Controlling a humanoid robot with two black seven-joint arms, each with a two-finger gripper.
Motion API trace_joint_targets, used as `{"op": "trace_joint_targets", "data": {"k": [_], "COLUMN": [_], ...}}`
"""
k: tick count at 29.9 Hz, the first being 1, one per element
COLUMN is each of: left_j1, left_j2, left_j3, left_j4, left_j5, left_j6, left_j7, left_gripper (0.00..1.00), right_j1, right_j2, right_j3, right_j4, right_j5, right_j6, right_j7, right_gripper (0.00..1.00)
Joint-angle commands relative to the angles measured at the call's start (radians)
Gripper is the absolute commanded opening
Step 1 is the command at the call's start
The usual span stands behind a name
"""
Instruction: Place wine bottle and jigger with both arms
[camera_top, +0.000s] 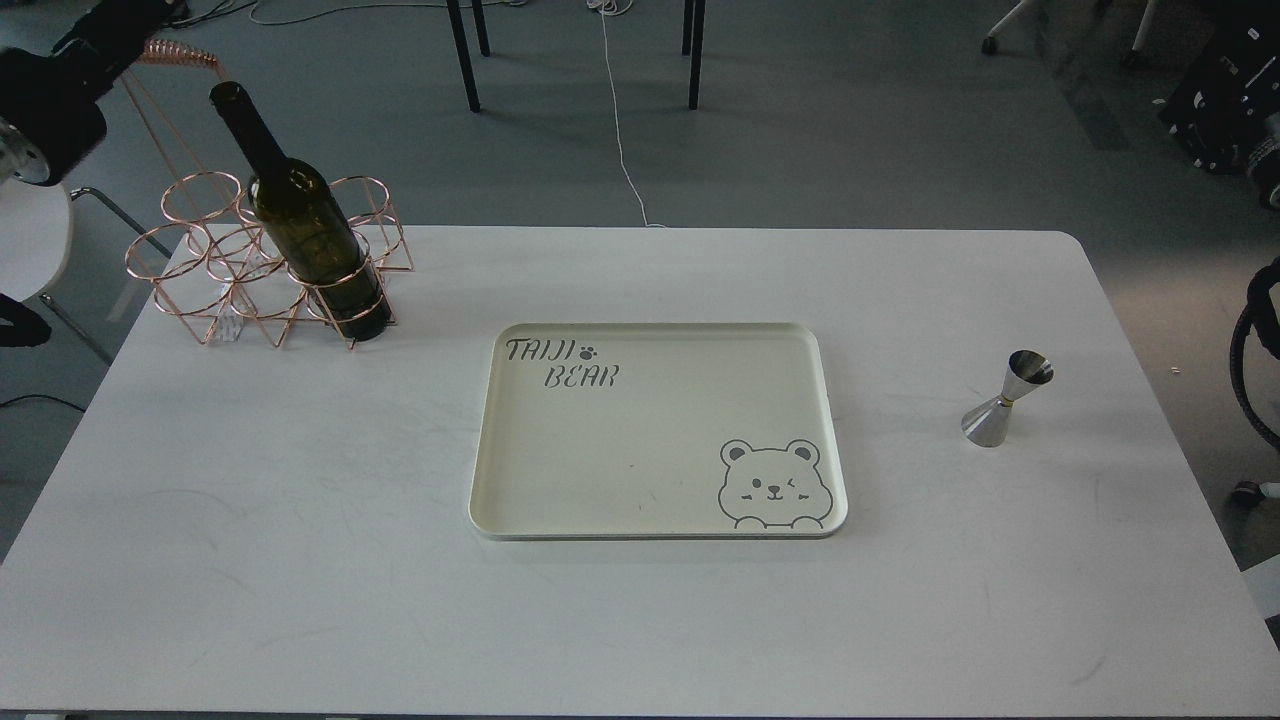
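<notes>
The dark olive-green wine bottle (300, 225) stands free in the front right ring of a copper wire rack (215, 285) at the table's back left, leaning slightly left. The steel jigger (1003, 400) stands upright on the table at the right, alone. My left arm is drawn back to the top left corner. Its gripper end (125, 22) is dark, partly cut by the frame edge, and apart from the bottle's neck. Of my right arm black cables (1255, 350) at the right edge show; its gripper is a dark shape in the top right corner.
A cream tray (480, 480) with a bear drawing and "TAIJI BEAR" lettering lies in the middle of the white table (250, 560). Chair legs (465, 55) and a cable run over the floor behind. A white chair (30, 240) stands left of the table.
</notes>
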Motion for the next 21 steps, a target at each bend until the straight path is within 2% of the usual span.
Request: {"op": "trace_joint_targets", "data": {"k": [1,5,8,11,17,21], "left_j1": [0.002,0.003,0.005,0.009,0.049,0.083], "left_j2": [0.026,0.025,0.011,-0.01,-0.07,-0.112], "left_j3": [0.0,-0.001,-0.003,0.0,-0.001,-0.007], "left_j4": [0.006,0.044,0.111,0.183,0.303,0.384], "left_j5": [-0.223,-0.424,-0.608,-0.775,-0.96,-1.073], "left_j6": [-0.009,-0.064,-0.153,-0.253,-0.368,-0.455], "left_j7": [0.0,-0.003,-0.002,0.0,0.001,0.003], "left_gripper": [0.98,0.98,0.98,0.98,0.98,0.98], "right_j1": [-0.002,-0.004,-0.007,-0.009,-0.016,-0.038], "right_j2": [-0.002,-0.002,0.0,0.004,0.01,0.016], "right_j3": [0.001,0.002,0.002,0.001,0.001,0.004], "right_j4": [-0.007,-0.02,-0.033,-0.04,-0.086,-0.09], "right_j5": [0.0,0.0,0.012,0.081,0.259,0.348], "right_j6": [-0.004,-0.004,-0.002,-0.004,0.012,0.045], "right_j7": [0.0,0.0,0.0,0.0,0.0,-0.038], "right_gripper": [0.99,0.99,0.99,0.99,0.99,0.99]}}
